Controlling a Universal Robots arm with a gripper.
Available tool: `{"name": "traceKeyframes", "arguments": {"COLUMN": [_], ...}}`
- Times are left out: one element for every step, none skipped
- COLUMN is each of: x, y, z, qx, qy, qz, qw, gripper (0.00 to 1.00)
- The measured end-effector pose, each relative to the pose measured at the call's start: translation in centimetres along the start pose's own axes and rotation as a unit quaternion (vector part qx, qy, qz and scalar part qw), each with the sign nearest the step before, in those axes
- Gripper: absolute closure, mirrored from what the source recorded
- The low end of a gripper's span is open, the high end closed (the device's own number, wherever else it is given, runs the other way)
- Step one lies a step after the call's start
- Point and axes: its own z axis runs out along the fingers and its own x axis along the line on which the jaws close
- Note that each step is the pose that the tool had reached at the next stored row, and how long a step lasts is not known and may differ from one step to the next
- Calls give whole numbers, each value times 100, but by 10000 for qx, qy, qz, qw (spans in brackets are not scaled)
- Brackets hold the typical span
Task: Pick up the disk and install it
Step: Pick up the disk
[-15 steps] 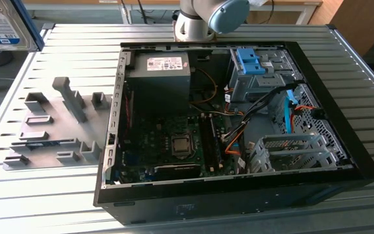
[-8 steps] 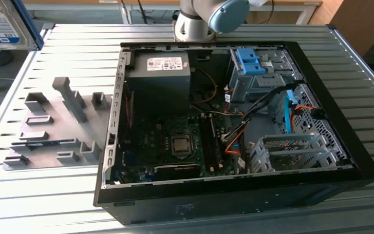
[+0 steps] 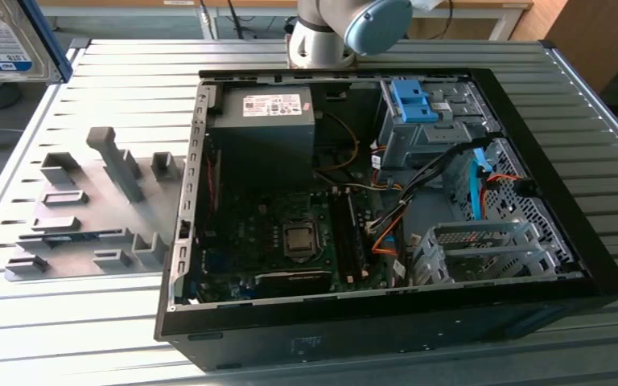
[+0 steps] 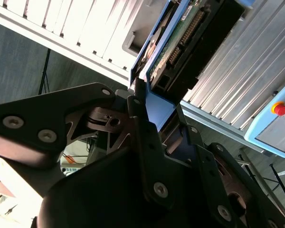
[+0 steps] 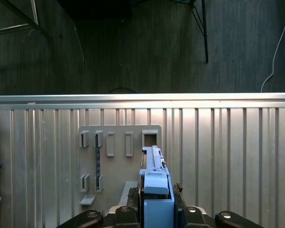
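We saw the gripper [image 4: 157, 102] pinched on the disk [image 4: 190, 33], with a finger [image 4: 138, 114] on each side pressed against the blue rail [image 4: 160, 108] on the disk's near edge. The disk was held off the table [image 3: 566, 121], touching nothing but the gripper. Its connector edge and green circuit board faced the second wrist view. In the first wrist view the disk [image 5: 156, 187] stood edge-on over the grey fixture plate [image 5: 118, 161], which lay flat on the slatted table near one of its long edges. In the exterior view the disk [image 3: 3, 36] showed its white-and-blue label, high over the table's far corner on the exterior view's left. The fixture plate [image 3: 89, 213] lay below it, just beside the open computer case [image 3: 395, 322]. Inside the case, the power-supply box [image 3: 261, 121] sat at the far end. The blue brackets [image 3: 414, 100] sat on the grey drive bay [image 3: 438, 133] toward the exterior view's right. The arm [image 3: 336, 28] rose beyond the case's far edge.
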Motion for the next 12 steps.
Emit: {"name": "traceKeyframes", "arguments": {"x": [0, 0, 0, 1, 1, 1, 2, 2, 3, 3, 4, 4], "y": [0, 0, 0, 0, -1, -1, -1, -2, -2, -3, -3, -4], "z": [0, -1, -5, -12, -21, -33, -47, -64, -81, -100, -120, -143], "qx": [0, 0, -1, -1, 0, 0, 0, 0, 0, 0, 0, 0], "qy": [0, 0, 0, 0, 0, 0, 0, 0, 0, 0, 0, 0], "qz": [0, 0, 0, 0, 0, 0, 0, 0, 0, 0, 0, 0], "qw": [10000, 10000, 10000, 10000, 10000, 10000, 10000, 10000, 10000, 10000, 10000, 10000], "gripper": [64, 64, 64, 64, 64, 64, 64, 64, 64, 64, 64, 64]}}
